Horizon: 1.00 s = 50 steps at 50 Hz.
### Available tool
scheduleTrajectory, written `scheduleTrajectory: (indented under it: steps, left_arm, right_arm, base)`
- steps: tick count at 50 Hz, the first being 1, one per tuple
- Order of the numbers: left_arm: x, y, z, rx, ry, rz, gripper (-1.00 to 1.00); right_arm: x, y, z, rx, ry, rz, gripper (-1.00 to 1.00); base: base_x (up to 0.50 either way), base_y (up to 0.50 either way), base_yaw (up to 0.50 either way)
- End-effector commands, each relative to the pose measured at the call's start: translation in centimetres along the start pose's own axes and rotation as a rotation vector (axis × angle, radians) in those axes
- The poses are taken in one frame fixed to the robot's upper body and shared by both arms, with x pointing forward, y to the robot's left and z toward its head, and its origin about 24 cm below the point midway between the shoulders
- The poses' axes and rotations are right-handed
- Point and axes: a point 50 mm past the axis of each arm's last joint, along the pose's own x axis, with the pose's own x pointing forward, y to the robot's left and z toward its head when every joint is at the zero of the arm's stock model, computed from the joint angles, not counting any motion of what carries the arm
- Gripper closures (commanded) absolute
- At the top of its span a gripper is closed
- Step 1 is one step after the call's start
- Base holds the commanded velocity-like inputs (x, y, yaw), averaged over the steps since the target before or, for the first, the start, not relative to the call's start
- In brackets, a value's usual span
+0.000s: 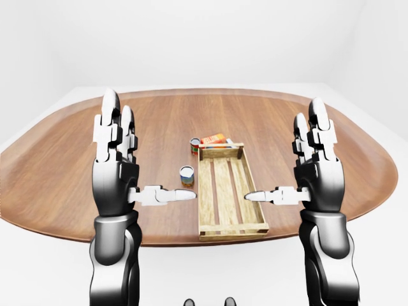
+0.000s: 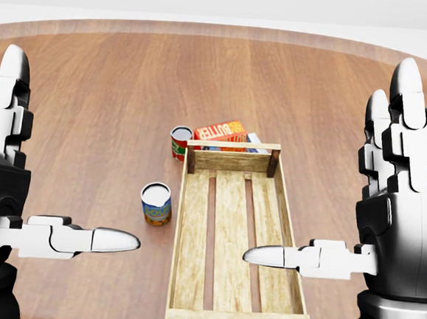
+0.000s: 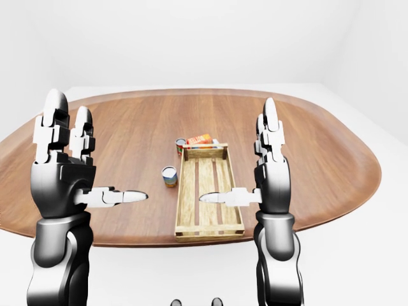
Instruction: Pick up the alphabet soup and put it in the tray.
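Note:
The alphabet soup can (image 2: 156, 203), with a blue and yellow label, stands upright on the wooden table just left of the tray. The tray (image 2: 181, 238) is a slatted wooden crate, empty, in the middle of the head view. My left hand (image 1: 127, 172) is raised and open, fingers up, thumb pointing right, lower left of the can and apart from it. My right hand (image 1: 306, 172) is raised and open, fingers up, its thumb (image 2: 280, 256) showing over the tray's lower part. Neither hand holds anything.
A second can (image 2: 180, 143) with a red and green label stands at the tray's upper left corner. An orange butter box (image 2: 220, 130) lies just above the tray. The oval table (image 2: 92, 106) has a raised rim.

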Motion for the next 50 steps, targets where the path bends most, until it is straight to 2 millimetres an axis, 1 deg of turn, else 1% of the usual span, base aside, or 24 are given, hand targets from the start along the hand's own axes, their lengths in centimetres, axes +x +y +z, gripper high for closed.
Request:
scheduleTrajectory:
  steps: [1,21,23,25,26,36,39,41,42,43,48,50]
  left_arm:
    - [0.1,0.0,-0.2,0.003,0.005,0.008,-1.00]
    - [0.1,0.0,-0.2,0.000,0.008,0.008,-1.00]
    - [0.1,0.0,-0.2,-0.001,0.008,0.007,-1.00]
    - [0.1,0.0,-0.3,-0.001,0.010,0.006,-1.00]
    - [0.1,0.0,-0.3,-0.002,0.011,0.006,-1.00]
    - [0.1,-0.1,-0.4,-0.001,0.014,0.003,-1.00]
    - [-0.1,-0.1,-0.7,0.000,0.031,0.000,-1.00]
    - [0.0,-0.4,-1.0,0.045,0.043,-0.024,-1.00]
    - [-0.3,-0.4,-1.7,0.082,0.079,-0.036,-1.00]
    - [-0.3,-0.5,-1.9,0.103,0.089,-0.043,-1.00]
    - [-0.4,-0.4,-2.7,0.127,0.122,-0.049,-1.00]
    - [0.0,-0.6,-2.9,0.158,0.121,-0.073,-1.00]
  right_arm:
    - [0.0,0.1,-0.2,0.002,0.009,0.009,-1.00]
    - [0.0,0.1,-0.3,0.004,0.011,0.011,-1.00]
    - [0.0,0.2,-0.3,-0.017,0.011,0.014,-1.00]
    - [0.0,0.2,-0.1,0.008,0.003,0.020,-1.00]
    - [0.1,0.2,-0.1,-0.018,0.003,0.015,-1.00]
    - [0.1,0.2,-0.2,-0.001,0.008,0.015,-1.00]
    - [0.0,0.2,-0.2,-0.004,0.009,0.016,-1.00]
    - [0.1,0.1,-0.2,-0.005,0.008,0.015,-1.00]
    - [0.1,0.1,-0.2,-0.006,0.006,0.015,-1.00]
    - [0.1,0.1,-0.2,-0.006,0.006,0.015,-1.00]
    - [0.0,0.1,-0.4,-0.008,0.015,0.015,-1.00]
    - [0.0,0.1,-0.4,-0.009,0.016,0.014,-1.00]
  base:
    - [0.50,0.00,0.00]
    - [0.50,0.00,0.00]
    - [0.50,0.00,0.00]
    - [0.00,0.00,0.00]
    - [0.00,0.00,0.00]
    - [0.00,0.00,0.00]
    - [0.00,0.00,0.00]
    - [0.00,0.00,0.00]
    - [0.00,0.00,0.00]
    - [0.00,0.00,0.00]
    - [0.00,0.00,0.00]
    - [0.00,0.00,0.00]
